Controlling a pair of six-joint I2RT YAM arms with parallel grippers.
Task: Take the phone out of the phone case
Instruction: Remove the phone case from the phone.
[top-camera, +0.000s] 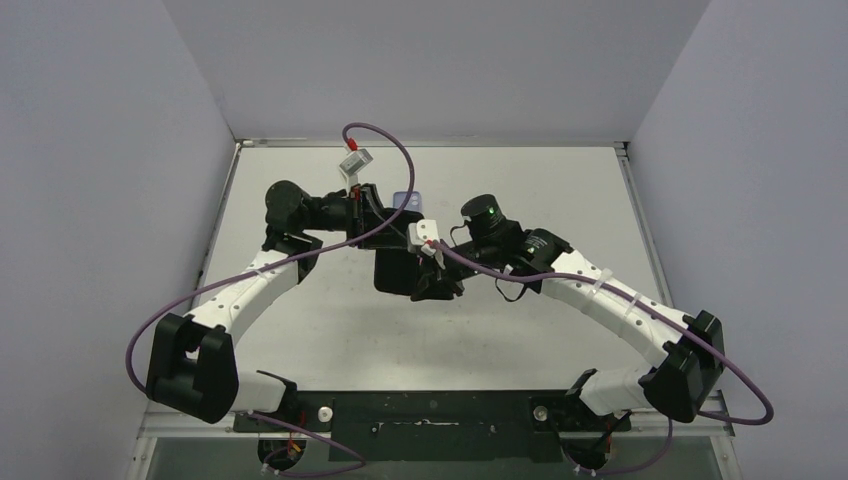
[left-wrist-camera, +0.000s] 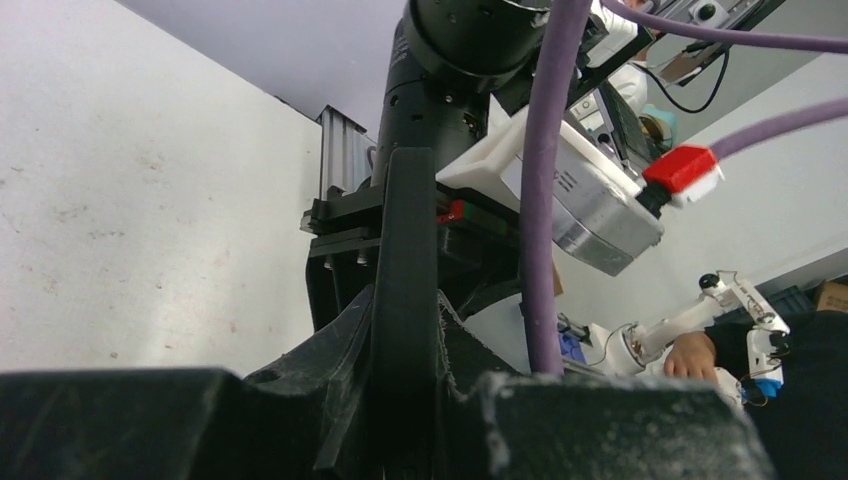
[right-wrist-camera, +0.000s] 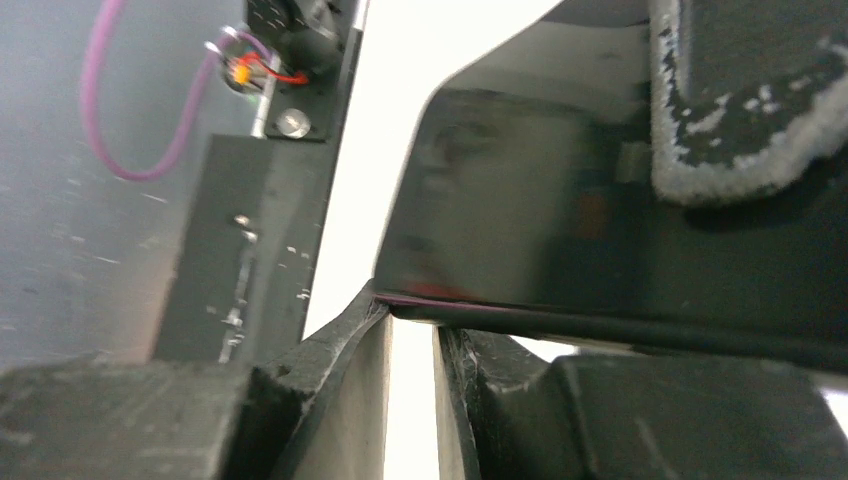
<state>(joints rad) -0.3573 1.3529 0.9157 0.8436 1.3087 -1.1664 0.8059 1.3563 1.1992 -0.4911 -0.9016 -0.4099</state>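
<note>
The phone in its phone case (top-camera: 395, 272) is one black slab held above the table between both arms. I cannot tell case from phone. My left gripper (top-camera: 385, 228) comes from the upper left and is shut on it. In the left wrist view the slab (left-wrist-camera: 405, 220) stands edge-on, pinched between the jaws of the left gripper (left-wrist-camera: 405, 300). My right gripper (top-camera: 440, 285) reaches its lower right corner. In the right wrist view the right gripper (right-wrist-camera: 408, 315) has its jaws close together, tips against the bottom edge of the glossy black face (right-wrist-camera: 500, 220), where a thin purple line runs.
A small pale blue patch (top-camera: 407, 200) shows just beyond the left gripper, partly hidden. Purple cables (top-camera: 400, 150) loop over both wrists. The white table (top-camera: 560, 180) is walled in grey on three sides. A black mounting bar (top-camera: 430, 410) spans the near edge.
</note>
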